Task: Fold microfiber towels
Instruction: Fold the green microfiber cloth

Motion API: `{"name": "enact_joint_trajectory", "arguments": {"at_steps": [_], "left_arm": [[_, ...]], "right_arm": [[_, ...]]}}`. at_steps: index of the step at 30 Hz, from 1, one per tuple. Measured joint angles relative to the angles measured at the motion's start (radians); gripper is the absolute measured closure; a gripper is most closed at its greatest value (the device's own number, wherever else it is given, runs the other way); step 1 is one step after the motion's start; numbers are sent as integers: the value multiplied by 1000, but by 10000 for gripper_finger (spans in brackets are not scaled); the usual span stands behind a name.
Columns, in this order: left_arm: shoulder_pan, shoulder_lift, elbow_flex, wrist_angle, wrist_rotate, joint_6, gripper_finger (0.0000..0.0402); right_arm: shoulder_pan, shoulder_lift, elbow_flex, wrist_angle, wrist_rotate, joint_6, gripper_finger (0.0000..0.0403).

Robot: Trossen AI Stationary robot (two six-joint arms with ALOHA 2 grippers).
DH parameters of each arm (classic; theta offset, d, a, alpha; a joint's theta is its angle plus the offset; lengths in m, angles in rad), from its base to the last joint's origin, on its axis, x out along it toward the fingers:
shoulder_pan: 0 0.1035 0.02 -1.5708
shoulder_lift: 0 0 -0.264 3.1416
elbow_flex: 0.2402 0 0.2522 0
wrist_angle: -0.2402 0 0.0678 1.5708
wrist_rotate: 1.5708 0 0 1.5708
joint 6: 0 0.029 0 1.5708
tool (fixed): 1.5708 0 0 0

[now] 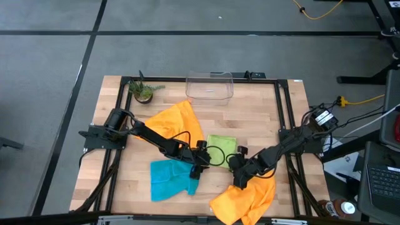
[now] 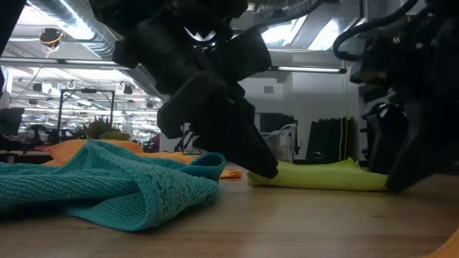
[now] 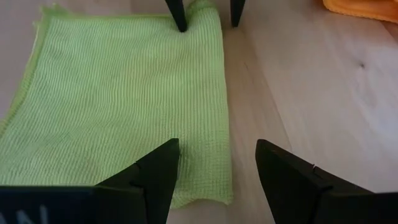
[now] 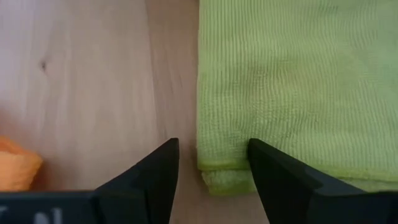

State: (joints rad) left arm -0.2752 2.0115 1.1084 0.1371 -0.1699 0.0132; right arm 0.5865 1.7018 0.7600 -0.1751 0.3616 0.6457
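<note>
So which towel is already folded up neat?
The lime green towel in the middle, between both claws: a flat doubled rectangle. The teal towel and both orange ones lie rumpled.

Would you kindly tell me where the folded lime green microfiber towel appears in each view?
High view: folded lime green microfiber towel, table centre, between both grippers.
Low view: flat strip right of centre.
Left wrist view: fills the left half.
Right wrist view: fills the right half.
Shared landmark: the towel's layered edge on bare wooden table.
</note>
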Motion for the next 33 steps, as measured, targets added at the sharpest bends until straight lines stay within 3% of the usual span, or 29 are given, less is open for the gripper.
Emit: {"name": "enact_joint_trajectory", "arguments": {"at_steps": [6,12,16,22,26,33], "left_arm": [[0,27,4,-25,31,-7,195],[-4,39,4,-23,-22,-10,202],[-5,41,4,-28,-37,-7,251],[-5,44,4,-32,-69,1,380],[-12,33,2,-37,-63,-13,396],[-55,-46,-3,-75,27,-139,401]], "right_arm": [[1,33,4,8,14,3,206],[1,36,13,1,15,5,211],[1,37,13,5,16,11,242],[-1,38,12,4,22,93,326],[2,22,18,24,-31,133,389],[35,-10,137,-11,-98,108,395]]}}
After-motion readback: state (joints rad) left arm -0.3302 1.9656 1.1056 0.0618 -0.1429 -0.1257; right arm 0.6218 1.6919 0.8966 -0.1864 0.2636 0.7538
